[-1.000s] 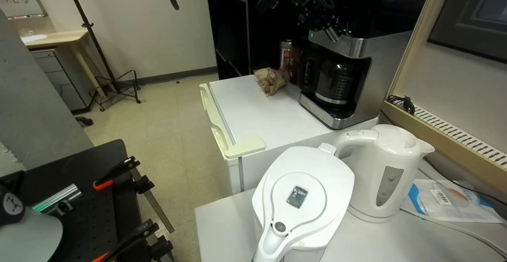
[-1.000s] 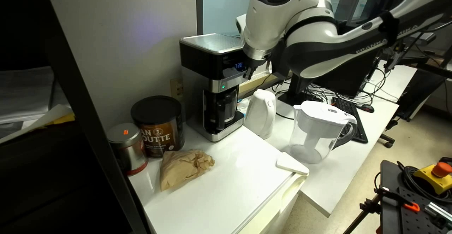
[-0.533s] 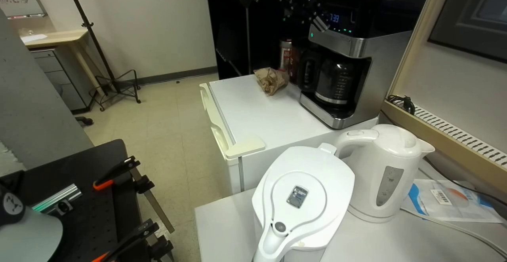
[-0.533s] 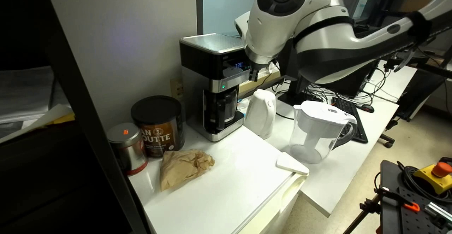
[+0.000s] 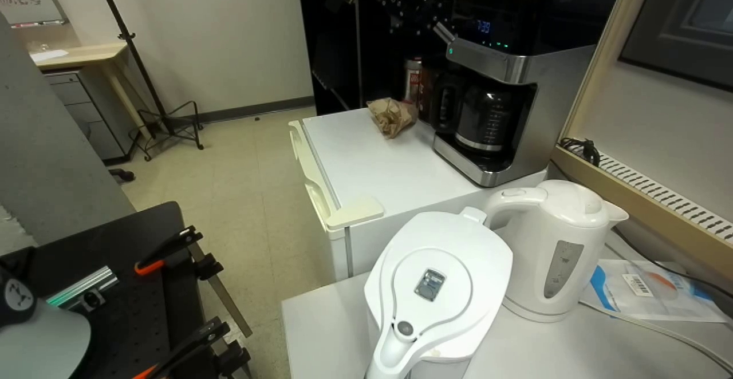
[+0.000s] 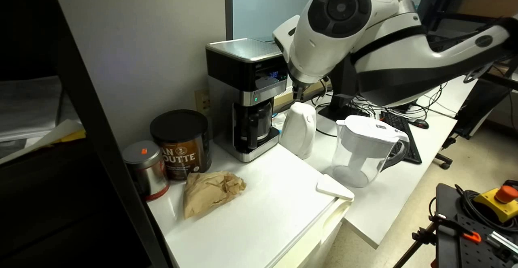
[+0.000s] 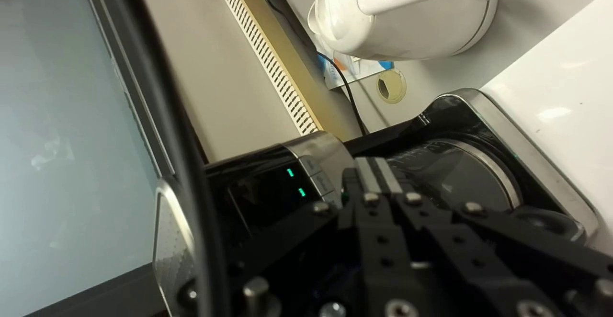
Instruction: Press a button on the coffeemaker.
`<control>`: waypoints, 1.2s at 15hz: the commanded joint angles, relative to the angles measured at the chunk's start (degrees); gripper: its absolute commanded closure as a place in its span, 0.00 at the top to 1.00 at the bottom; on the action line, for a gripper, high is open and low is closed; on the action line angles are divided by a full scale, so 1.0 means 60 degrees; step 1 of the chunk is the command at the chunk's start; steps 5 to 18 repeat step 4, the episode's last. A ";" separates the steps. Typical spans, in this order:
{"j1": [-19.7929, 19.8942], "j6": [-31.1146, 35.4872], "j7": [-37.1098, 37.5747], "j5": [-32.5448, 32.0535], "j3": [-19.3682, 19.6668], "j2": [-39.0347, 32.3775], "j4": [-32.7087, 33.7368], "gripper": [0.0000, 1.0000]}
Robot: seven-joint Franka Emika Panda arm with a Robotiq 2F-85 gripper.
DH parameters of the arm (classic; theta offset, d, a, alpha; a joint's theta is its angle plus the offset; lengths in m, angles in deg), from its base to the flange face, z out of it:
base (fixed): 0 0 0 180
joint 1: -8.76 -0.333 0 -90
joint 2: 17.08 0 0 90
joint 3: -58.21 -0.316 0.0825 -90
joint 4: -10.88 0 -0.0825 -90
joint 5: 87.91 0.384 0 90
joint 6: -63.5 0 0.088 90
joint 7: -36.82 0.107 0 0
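Coffeemaker [image 5: 524,70] on white surface [image 5: 372,156] nr. kettle [image 5: 550,247]; gripper [image 7: 376,171], fingers closed tog., has pulled back from it; in an exterior view its clock [image 5: 484,26], blocked 1 s ago, now reads 7:39.

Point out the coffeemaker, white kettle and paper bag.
Coffeemaker [image 5: 499,67], in an exterior view: its silver front band.
White kettle [image 7: 426,29], in the wrist view: side of its body.
Paper bag [image 6: 211,193], in an exterior view: its crumpled middle.

Both exterior views share the coffeemaker [image 6: 243,98], looking down from opposite sides, over a near filter pitcher [image 5: 441,306] or past a paper bag [image 6: 212,193]; the wrist view faces the coffeemaker's buttons [image 7: 322,181] up close, past the gripper [image 7: 378,175]
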 commanded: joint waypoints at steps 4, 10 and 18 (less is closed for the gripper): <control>0.0022 -0.0071 0.0230 -0.0519 -0.0260 0.0535 -0.0672 0.02; 0.0022 -0.0071 0.0230 -0.0519 -0.0260 0.0535 -0.0672 0.02; 0.0022 -0.0071 0.0230 -0.0519 -0.0260 0.0535 -0.0672 0.02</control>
